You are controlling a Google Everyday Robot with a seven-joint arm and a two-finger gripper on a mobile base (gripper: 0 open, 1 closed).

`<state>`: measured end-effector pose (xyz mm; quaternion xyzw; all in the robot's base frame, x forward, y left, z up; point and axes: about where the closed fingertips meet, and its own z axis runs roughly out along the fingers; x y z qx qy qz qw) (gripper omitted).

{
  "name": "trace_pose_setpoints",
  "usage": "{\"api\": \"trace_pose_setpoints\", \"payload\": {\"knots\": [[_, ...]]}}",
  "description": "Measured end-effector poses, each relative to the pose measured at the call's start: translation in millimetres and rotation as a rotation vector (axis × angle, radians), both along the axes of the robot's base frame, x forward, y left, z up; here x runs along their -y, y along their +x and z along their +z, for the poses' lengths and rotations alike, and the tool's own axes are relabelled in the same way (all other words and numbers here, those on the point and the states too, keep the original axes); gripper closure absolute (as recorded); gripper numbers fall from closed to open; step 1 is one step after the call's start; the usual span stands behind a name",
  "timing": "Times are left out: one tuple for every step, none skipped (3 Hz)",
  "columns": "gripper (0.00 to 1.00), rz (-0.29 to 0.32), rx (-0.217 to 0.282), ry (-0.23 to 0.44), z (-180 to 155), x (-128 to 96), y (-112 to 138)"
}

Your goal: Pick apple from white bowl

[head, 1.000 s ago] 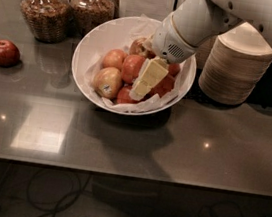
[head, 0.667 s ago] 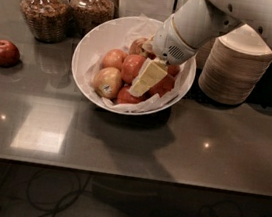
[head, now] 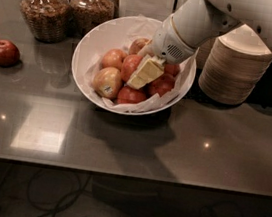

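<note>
The white bowl point(head: 92, 44), lined with crumpled white paper, sits at the middle of the dark counter and holds several apples. A red-orange apple point(head: 129, 65) lies near the bowl's centre, partly covered. My gripper point(head: 143, 74), cream-coloured at its tip, reaches down from the upper right into the bowl and rests against that apple's right side, above the pile. Two paler yellow-blushed apples point(head: 107, 81) lie to its left. More red apples point(head: 160, 86) lie below and right of the gripper.
A small dark red apple point(head: 4, 52) lies alone on the counter at the left. Two glass jars point(head: 43, 14) stand behind the bowl at the back left. A stack of beige disposable bowls point(head: 235, 69) stands just right of the white bowl, under my arm.
My gripper has shifted slightly to the left inside the bowl, closer over the red-orange apple. The apples and the bowl have not moved.
</note>
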<state>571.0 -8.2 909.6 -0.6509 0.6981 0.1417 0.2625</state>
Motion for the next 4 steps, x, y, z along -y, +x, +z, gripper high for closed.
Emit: {"api": "trace_pose_setpoints", "payload": {"knots": [[1.0,0.0,0.0,0.0,3,0,0],[1.0,0.0,0.0,0.001,3,0,0],[1.0,0.005,0.005,0.04,6,4,-5],[1.0,0.027,0.054,0.138,25,10,-10]]}}
